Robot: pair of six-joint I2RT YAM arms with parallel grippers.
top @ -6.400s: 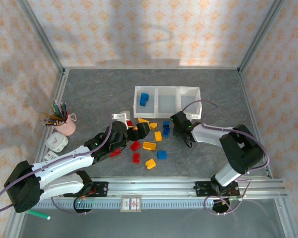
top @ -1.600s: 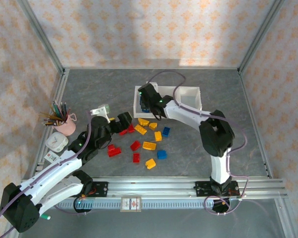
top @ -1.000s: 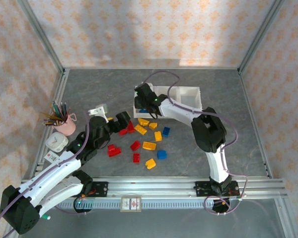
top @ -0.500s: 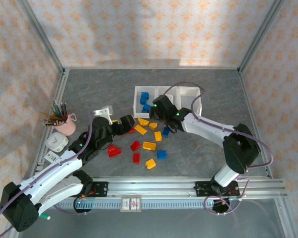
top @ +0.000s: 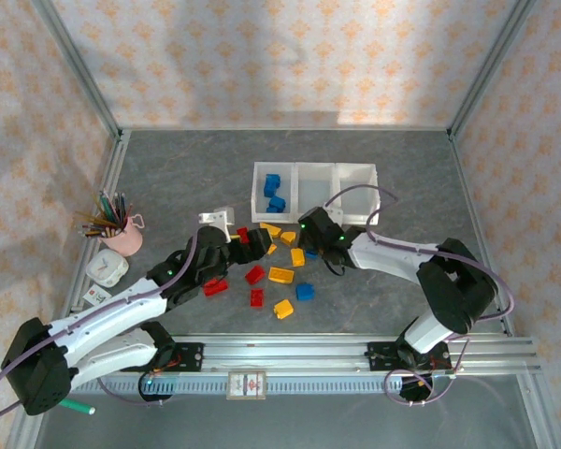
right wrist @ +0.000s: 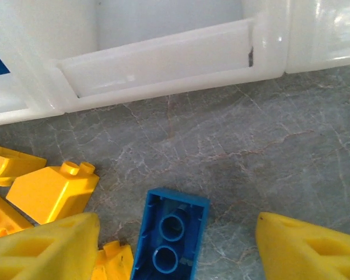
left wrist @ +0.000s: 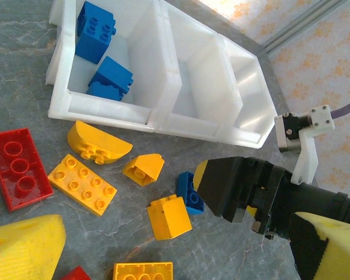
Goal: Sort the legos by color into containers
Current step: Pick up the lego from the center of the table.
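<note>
between the right claw's spread jaws lies a blue lego

No readable text. Small white label on front rail, bottom centre of top view: red mark, print too small. Card, lower left: illegible.

- Legos crowd table before containers; left gripper, right gripper near each other there.
- Middle bin free above; cable loops over right bin.
- Pencil cup well apart, left.
</note>
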